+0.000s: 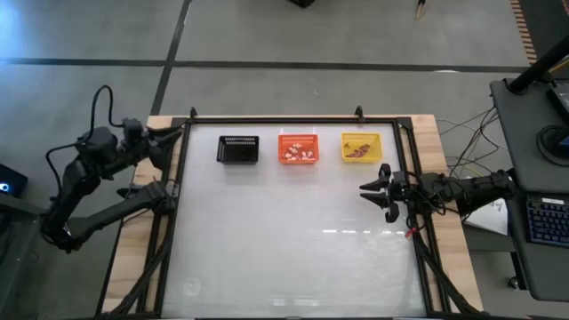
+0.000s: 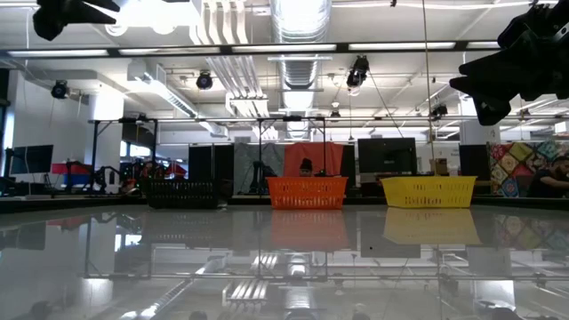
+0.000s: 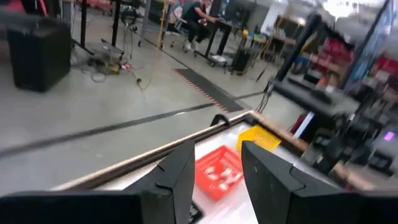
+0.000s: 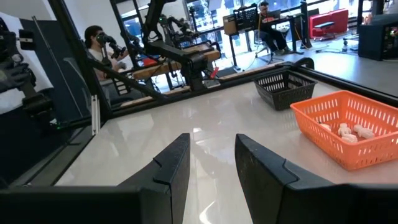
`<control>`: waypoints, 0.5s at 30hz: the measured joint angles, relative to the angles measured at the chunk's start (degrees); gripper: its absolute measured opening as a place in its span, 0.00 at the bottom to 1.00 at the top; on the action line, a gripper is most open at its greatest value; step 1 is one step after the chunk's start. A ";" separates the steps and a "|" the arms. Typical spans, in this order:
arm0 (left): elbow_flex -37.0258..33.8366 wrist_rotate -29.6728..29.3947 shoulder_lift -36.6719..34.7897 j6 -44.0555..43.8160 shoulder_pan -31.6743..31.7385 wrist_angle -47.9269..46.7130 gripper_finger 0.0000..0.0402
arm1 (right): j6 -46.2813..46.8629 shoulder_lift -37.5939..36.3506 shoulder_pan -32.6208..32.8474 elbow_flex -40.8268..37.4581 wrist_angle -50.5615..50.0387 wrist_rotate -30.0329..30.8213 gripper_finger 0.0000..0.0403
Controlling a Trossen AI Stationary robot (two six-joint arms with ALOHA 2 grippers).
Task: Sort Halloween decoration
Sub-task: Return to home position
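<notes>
right hand (image 4: 211,138): hanging over the right side of the bench (image 1: 293,240), lifted well clear of the surface and pointing across toward the left side. Fingers are parted with nothing between them, so it's let go.
right arm (image 1: 462,188): reaches in pretty much level from the right edge, nearly straight.
left hand (image 3: 217,146): up by the far left corner of the bench, also off the surface, aimed along the row of baskets. Fingers are spread and it's carrying nothing.
left arm (image 1: 89,196): bent at the elbow just outside the left edge.
baskets: three in a row along the far edge, each apart from the next. From the left it's black basket (image 1: 237,149), orange basket (image 1: 300,138), yellow basket (image 1: 361,137).
white bits (image 4: 348,132): a little pile lying inside the orange basket.
brownish pieces (image 1: 358,152): lying inside the yellow basket.
black basket contents: honestly can't tell, it's dark on dark.
beyond the bench: a person (image 4: 102,46) sits past the left side, seen from the right wrist.
</notes>
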 joint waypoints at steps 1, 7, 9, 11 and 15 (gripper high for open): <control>-0.33 -0.01 0.03 -2.12 -0.01 0.68 0.29 | 0.01 0.00 0.00 0.00 0.00 0.01 0.29; -0.68 -0.02 0.38 -4.38 -0.01 0.79 0.29 | 0.00 0.00 0.00 0.00 -0.02 0.02 0.29; -1.36 0.00 0.56 -0.08 -0.01 2.38 0.29 | 0.00 0.00 0.00 0.00 -0.01 0.02 0.29; -3.46 -0.02 0.63 1.27 0.01 5.89 0.29 | 0.01 0.00 0.00 -0.02 -0.02 0.02 0.29; -11.57 0.00 0.79 1.62 -0.01 16.39 0.29 | 0.00 0.00 0.00 -0.02 -0.02 0.02 0.29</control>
